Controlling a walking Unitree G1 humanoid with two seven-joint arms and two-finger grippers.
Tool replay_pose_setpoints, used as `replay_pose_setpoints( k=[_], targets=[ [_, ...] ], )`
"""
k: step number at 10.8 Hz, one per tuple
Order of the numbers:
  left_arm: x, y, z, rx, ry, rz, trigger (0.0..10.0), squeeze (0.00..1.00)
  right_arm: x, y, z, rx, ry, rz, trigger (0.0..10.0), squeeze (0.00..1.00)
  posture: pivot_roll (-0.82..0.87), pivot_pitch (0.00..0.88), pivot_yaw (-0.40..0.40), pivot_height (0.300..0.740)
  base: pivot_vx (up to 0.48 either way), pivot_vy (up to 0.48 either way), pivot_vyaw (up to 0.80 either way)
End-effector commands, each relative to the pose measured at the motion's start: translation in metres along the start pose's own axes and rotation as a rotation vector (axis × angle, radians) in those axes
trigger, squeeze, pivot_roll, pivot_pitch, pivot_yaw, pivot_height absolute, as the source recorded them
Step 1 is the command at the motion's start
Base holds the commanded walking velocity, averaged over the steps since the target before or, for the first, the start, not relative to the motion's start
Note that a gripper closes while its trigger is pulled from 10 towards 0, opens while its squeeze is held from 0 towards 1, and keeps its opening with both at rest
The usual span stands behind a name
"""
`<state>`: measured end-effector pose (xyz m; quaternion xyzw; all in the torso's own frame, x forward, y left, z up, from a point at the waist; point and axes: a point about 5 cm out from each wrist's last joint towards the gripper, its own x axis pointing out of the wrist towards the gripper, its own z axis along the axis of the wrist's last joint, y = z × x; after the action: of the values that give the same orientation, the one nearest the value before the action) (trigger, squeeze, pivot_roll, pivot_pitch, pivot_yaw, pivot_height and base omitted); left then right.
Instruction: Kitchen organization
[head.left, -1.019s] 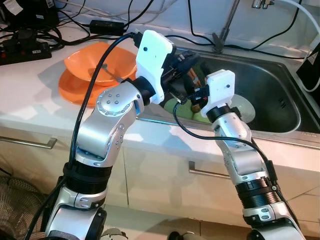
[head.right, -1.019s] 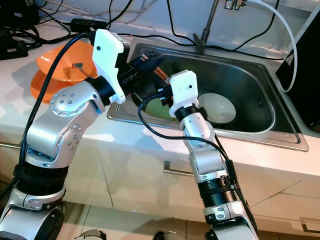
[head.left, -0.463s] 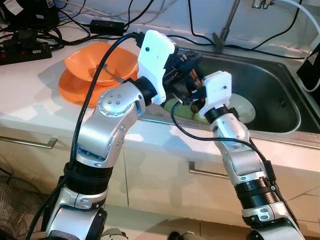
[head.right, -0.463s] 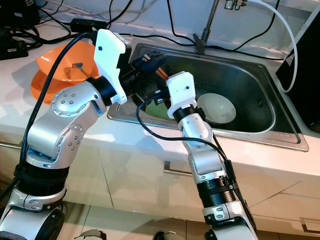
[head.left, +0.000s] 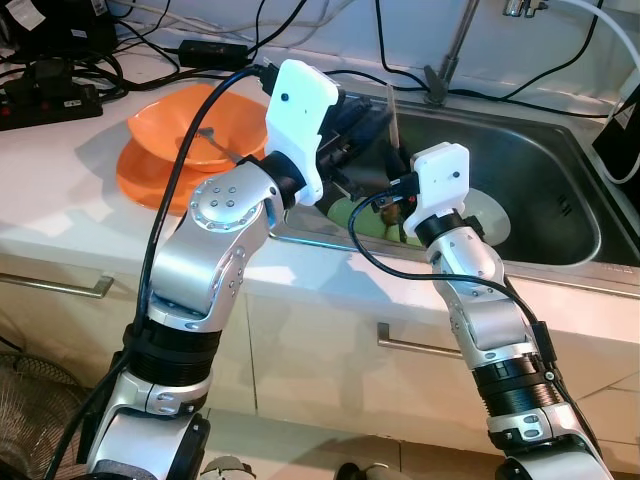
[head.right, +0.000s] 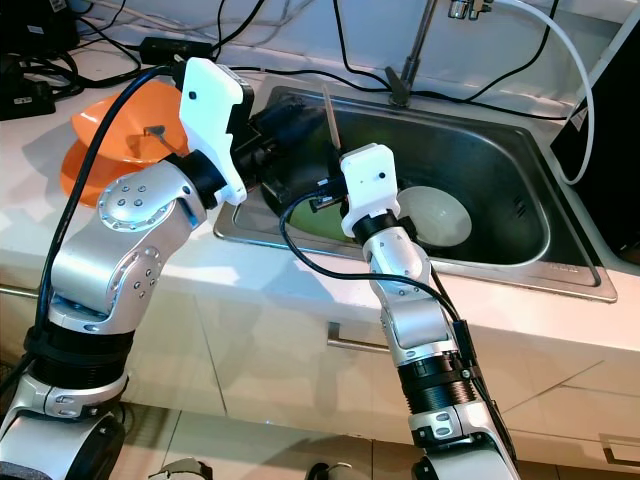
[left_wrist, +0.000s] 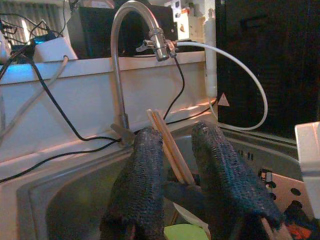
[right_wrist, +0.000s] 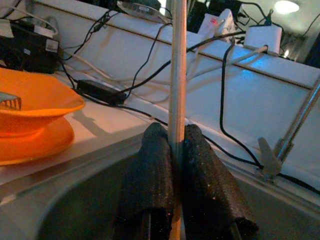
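Chopsticks (head.right: 329, 112) now stand upright mid-frame over the sink (head.right: 500, 170), right gripper (right_wrist: 176, 150) jaws clamped on them, left gripper (left_wrist: 180, 165) jaws apart around them: handover looks done.

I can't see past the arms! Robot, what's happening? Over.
Right gripper shut on chopsticks, upright over sink. Left gripper open around them. Nothing blocking.

Chopsticks (head.left: 392, 105) upright — above sink (head.left: 560, 180).
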<state>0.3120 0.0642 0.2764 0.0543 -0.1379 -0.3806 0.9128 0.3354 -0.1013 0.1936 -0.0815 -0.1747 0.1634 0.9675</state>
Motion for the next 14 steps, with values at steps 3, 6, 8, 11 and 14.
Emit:
replay_pose_setpoints(
  k=[3, 6, 8, 11, 14],
  targets=[
    [-0.004, 0.006, 0.0, 0.041, 0.0, 0.052, 10.0, 0.0, 0.003, -0.013, -0.001, -0.01, -0.001, -0.06, 0.0, 0.0, 0.0, 0.076, -0.096, 0.74, 0.0, 0.0, 0.0],
    [-0.019, 0.006, -0.019, 0.036, 0.094, 0.071, 10.0, 0.0, 0.01, -0.038, -0.011, -0.028, 0.063, -0.182, 10.0, 0.0, 0.01, 0.07, -0.1, 0.74, 0.0, 0.0, 0.0],
    [-0.027, 0.003, -0.037, 0.021, 0.154, 0.071, 10.0, 0.0, 0.014, -0.054, -0.021, 0.002, 0.134, -0.278, 10.0, 0.0, 0.01, 0.069, -0.101, 0.74, 0.0, 0.0, 0.0],
    [-0.042, -0.015, -0.076, -0.053, 0.283, 0.05, 10.0, 0.0, 0.019, -0.064, -0.048, 0.13, 0.272, -0.341, 10.0, 0.0, 0.02, 0.07, -0.106, 0.74, 0.0, 0.0, 0.0],
    [-0.049, -0.028, -0.088, -0.073, 0.36, 0.003, 10.0, 0.0, 0.013, -0.058, -0.069, 0.161, 0.373, -0.325, 10.0, 0.0, 0.03, 0.075, -0.109, 0.74, 0.0, 0.0, 0.0]
  ],
)
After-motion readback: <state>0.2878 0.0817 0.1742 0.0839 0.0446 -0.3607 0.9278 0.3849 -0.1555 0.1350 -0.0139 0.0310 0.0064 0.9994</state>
